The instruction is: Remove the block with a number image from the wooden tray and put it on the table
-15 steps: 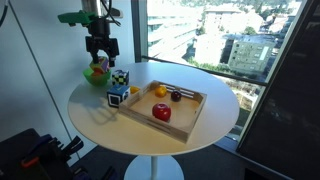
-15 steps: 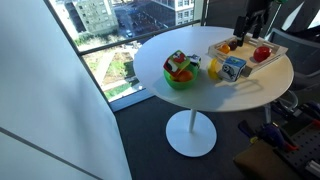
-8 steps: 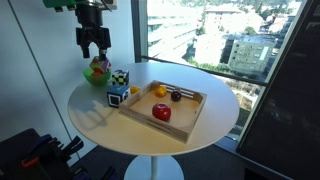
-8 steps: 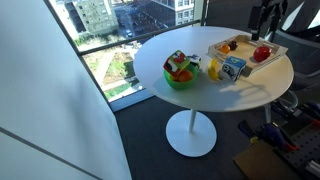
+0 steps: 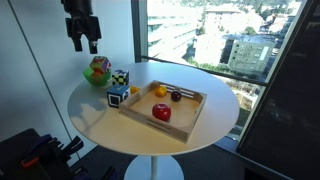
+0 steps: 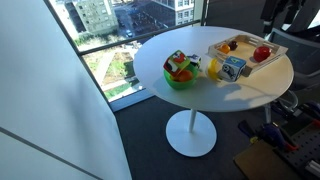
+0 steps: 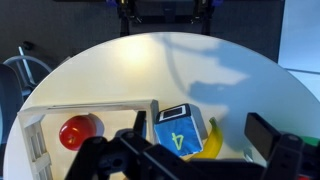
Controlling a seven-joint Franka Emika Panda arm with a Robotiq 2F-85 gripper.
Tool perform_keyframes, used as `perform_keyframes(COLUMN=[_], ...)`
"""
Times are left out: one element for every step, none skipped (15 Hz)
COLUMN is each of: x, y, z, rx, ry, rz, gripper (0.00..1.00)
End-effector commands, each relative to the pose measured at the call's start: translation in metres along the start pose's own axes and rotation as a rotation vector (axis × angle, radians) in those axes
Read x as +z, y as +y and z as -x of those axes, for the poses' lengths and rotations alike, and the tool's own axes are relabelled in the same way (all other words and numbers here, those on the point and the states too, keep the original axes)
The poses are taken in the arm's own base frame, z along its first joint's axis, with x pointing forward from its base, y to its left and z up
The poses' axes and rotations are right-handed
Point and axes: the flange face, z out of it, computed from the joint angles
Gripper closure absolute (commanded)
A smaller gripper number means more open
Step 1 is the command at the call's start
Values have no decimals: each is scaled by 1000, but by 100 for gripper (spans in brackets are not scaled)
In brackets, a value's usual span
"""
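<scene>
We find the block with a number image standing on the bench, outside the wooden tray and just beside its rim. In the wrist view its blue face shows a 4. A yellow banana lies against the block's far side from the tray. In an exterior view a black-and-white chequered cube sits just behind the block, near the tray's corner.

The bench is a round white top on a single white pedestal. It stands on a dark floor next to tall windows that look out on city buildings.

The tray holds a red round fruit toward its front. A small yellow piece and a small dark piece lie toward its back; we cannot tell what these two are. Near the bench edge, apart from the tray, a green bowl holds a green and red block.

The arm hangs high above the bowl's side of the bench. Its jaws are spread apart and hold nothing.
</scene>
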Motion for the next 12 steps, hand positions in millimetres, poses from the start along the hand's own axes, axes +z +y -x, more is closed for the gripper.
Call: perform_keyframes(x=[-6, -7, -7, -7, -6, -6, -6, -6, -6, -5, -5, -5], y=[8, 9, 11, 12, 7, 8, 9, 9, 9, 9, 9, 9], z=[20, 22, 24, 25, 18, 19, 20, 21, 21, 21, 22, 22], rx=[52, 56, 58, 56, 32, 35, 36, 37, 37, 37, 37, 37], ry=[45, 50, 55, 61, 33, 38, 42, 44, 44, 44, 43, 43], rz=[-45, -52, -56, -59, -37, -39, -40, -40, -40, -40, -40, -40], gripper=[0, 0, 0, 0, 0, 0, 0, 0, 0, 0, 0, 0])
